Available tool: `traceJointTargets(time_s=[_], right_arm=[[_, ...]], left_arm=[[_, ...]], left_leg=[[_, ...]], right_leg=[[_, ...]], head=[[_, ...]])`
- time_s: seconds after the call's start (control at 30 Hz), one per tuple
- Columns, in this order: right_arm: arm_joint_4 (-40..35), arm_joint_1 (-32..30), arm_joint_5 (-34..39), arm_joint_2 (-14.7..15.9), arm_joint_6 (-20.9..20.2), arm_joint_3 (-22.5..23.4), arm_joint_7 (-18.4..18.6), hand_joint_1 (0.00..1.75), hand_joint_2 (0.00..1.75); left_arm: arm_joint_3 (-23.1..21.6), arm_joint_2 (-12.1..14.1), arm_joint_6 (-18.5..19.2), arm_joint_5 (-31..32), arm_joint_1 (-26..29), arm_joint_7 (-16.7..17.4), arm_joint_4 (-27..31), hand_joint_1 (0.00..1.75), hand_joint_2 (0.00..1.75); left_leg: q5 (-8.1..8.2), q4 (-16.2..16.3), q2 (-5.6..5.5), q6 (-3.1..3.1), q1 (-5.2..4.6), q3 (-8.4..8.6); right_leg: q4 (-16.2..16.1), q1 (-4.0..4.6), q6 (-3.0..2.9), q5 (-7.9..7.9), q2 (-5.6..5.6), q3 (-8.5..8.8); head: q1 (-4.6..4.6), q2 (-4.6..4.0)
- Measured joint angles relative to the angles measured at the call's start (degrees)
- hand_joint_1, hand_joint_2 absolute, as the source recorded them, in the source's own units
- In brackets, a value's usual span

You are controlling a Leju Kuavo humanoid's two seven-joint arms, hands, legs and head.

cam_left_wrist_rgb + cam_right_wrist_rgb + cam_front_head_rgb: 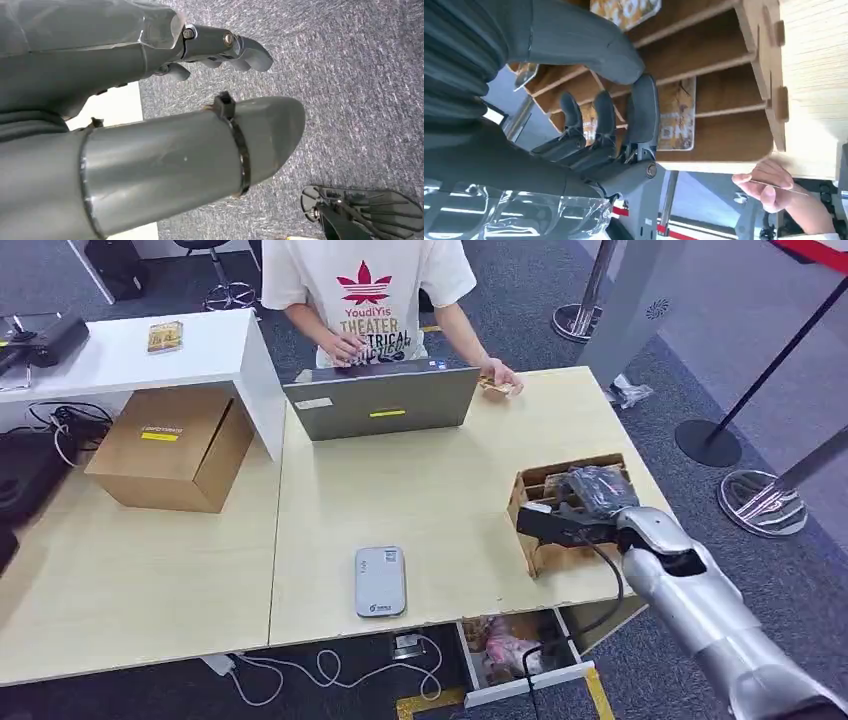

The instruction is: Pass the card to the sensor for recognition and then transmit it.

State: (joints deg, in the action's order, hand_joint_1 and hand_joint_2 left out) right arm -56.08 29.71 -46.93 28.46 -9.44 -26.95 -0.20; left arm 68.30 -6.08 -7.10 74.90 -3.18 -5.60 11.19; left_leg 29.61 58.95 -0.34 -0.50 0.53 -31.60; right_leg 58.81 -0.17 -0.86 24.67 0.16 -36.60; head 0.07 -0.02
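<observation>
Right hand (pixel 560 520) fingers spread in wooden card rack (pixel 600 468), laptop (pixel 380 400) behind, left hand (pixel 220 47) loosely open.

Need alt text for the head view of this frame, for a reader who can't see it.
The robot's right hand reaches into a slotted wooden card rack at the right edge of a light wooden table. A white card reader lies near the front edge, and across the table a person stands behind an open laptop, holding a card. A cardboard box sits at left.

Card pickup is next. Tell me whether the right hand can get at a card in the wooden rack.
Probably yes: the right hand is already over the open wooden rack, fingers reaching a card, nothing between.
</observation>
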Motion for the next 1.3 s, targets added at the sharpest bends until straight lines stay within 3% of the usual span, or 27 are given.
traceJointTargets(time_s=[0.37,0.4,0.43,0.47,0.73,0.9,1.13,1.3], right_arm=[[0.3,-0.2,1.0,1.2,0.3,0.0,-0.5,1.27,1.75],[0.3,-0.2,1.1,1.3,0.3,0.0,-0.6,1.13,1.75],[0.3,-0.2,1.1,1.3,0.3,0.0,-0.6,0.47,1.75],[0.3,-0.2,1.1,1.4,0.3,0.0,-0.7,0.21,1.75],[0.5,0.2,1.4,1.5,0.6,0.0,-1.4,0.14,1.75],[0.5,0.9,1.3,1.5,0.9,-0.1,-1.4,0.28,1.75],[0.0,1.6,1.0,1.5,0.8,-1.0,-1.5,0.3,1.75],[-0.1,2.4,0.6,1.5,0.1,-1.6,-1.5,0.42,1.75]], left_arm=[[0.0,0.0,0.3,0.4,0.0,-0.4,0.0,0.0,0.0],[0.0,0.0,0.3,0.4,0.0,-0.4,0.0,0.0,0.0],[0.0,0.0,0.3,0.4,0.0,-0.4,0.0,0.0,0.0],[0.0,0.0,0.3,0.4,0.0,-0.4,0.0,0.0,0.0],[0.0,0.0,0.3,0.4,0.0,-0.5,0.0,0.0,0.0],[0.0,0.0,0.3,0.4,0.0,-0.6,0.0,0.0,0.0],[0.0,0.0,0.4,0.3,0.0,-0.6,0.0,0.0,0.0],[0.0,0.0,0.4,0.0,0.0,-0.5,0.0,0.0,0.0]], left_leg=[[0.0,0.0,0.0,0.0,-0.01,0.01],[0.0,0.0,0.0,0.0,-0.01,0.01],[0.0,0.0,0.0,0.0,-0.01,0.01],[0.0,0.0,0.0,0.0,-0.01,0.01],[0.0,0.0,0.04,0.0,-0.01,0.03],[-0.01,0.0,0.04,0.0,-0.01,0.03],[-0.01,0.0,0.03,-0.01,0.0,0.03],[-0.01,0.0,0.03,-0.01,0.01,0.01]], right_leg=[[0.0,0.0,0.01,0.0,-0.01,0.0],[0.0,0.0,0.01,0.0,-0.01,0.0],[0.0,0.0,0.01,0.0,-0.01,0.0],[0.0,0.0,0.0,0.0,-0.01,0.0],[0.0,0.0,0.0,-0.01,0.01,0.02],[0.0,0.0,0.01,-0.02,0.01,0.03],[0.0,0.0,0.0,-0.03,0.02,0.03],[0.0,0.0,0.0,-0.03,0.01,0.03]], head=[[0.0,0.0],[0.0,0.0],[0.02,0.0],[0.0,0.0],[0.0,0.0],[0.0,0.0],[0.0,0.0],[0.0,0.0]])
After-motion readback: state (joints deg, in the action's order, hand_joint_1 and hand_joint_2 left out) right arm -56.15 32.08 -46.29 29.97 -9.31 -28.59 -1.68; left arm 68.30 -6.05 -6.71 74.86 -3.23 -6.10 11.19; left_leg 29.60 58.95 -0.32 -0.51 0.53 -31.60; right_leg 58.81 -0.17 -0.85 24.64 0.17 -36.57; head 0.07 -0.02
